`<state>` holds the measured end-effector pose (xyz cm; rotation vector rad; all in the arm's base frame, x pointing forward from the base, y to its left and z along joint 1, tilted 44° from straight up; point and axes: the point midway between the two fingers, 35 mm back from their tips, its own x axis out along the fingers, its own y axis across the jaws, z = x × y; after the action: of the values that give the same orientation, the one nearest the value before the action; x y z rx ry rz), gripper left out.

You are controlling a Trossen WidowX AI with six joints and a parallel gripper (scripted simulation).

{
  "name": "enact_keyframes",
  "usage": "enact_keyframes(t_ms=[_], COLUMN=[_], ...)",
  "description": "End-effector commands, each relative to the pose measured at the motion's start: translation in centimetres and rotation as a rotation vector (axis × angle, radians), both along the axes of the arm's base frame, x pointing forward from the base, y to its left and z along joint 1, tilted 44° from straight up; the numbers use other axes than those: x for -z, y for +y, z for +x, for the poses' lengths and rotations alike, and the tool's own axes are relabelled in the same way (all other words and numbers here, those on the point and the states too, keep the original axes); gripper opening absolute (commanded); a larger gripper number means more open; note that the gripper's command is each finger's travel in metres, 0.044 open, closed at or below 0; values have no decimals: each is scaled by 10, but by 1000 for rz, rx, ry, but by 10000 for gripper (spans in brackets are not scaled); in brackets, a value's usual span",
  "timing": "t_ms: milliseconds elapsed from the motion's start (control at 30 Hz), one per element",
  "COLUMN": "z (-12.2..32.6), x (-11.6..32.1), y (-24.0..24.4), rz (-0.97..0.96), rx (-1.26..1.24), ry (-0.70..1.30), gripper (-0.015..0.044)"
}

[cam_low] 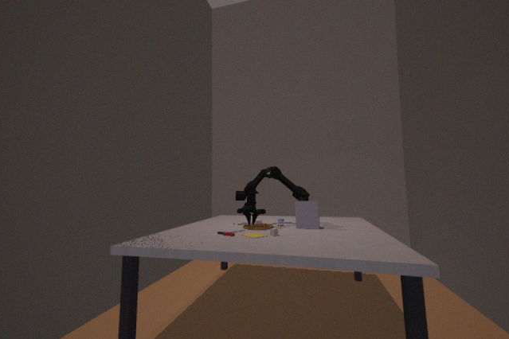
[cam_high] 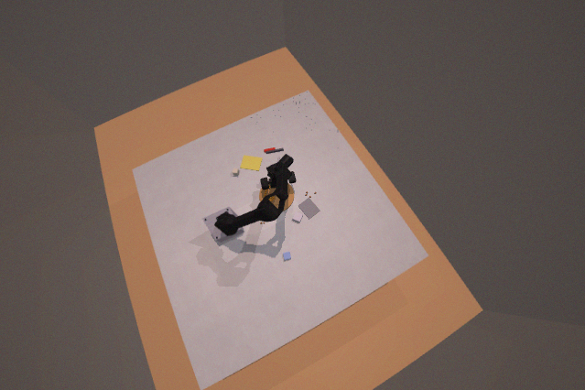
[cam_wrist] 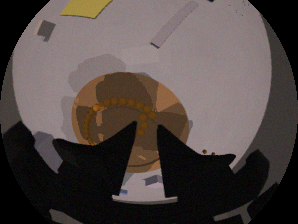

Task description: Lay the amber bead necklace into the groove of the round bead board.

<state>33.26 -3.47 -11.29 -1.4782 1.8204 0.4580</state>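
Note:
The round orange-brown bead board point(cam_high: 290, 200) point(cam_low: 258, 228) point(cam_wrist: 168, 93) lies flat on the table. The amber bead necklace point(cam_wrist: 123, 101) lies on it, curving along the left and top, with its right end bunched and doubling back inward. Part of a thin groove shows bare at the board's lower right in the wrist view. Whether the beads sit in the groove I cannot tell. My gripper point(cam_low: 252, 224) point(cam_wrist: 147, 125) points down just above the board, partly open, with nothing held. Its tips are close to the bunched beads. My fingers hide the necklace's lower left, and the arm covers much of the board in the top view.
A yellow sheet point(cam_high: 251, 163) point(cam_low: 254, 235), a beige cube point(cam_high: 235, 172) point(cam_low: 273, 232) and a red and black tool point(cam_high: 273, 150) point(cam_low: 226, 234) lie beyond the board. A grey square point(cam_high: 308, 208), a pale block point(cam_high: 297, 217), small brown beads point(cam_wrist: 204, 151) and a blue cube point(cam_high: 287, 255) also lie around.

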Motion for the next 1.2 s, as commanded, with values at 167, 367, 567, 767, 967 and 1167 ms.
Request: enact_keyframes(t_ms=[167, 367, 567, 767, 967, 1167], z=[-4, -3, -3, -3, -3, -3], x=[6, 5, 5, 5, 5, 5], y=[-7, -5, -5, -5, -5, -5], rz=[-7, -2, -2, -2, -2, -2], rx=[-2, 2, 2, 2, 2, 2], ry=[13, 7, 7, 7, 7, 7], gripper=[120, 0, 0, 0, 0, 0])
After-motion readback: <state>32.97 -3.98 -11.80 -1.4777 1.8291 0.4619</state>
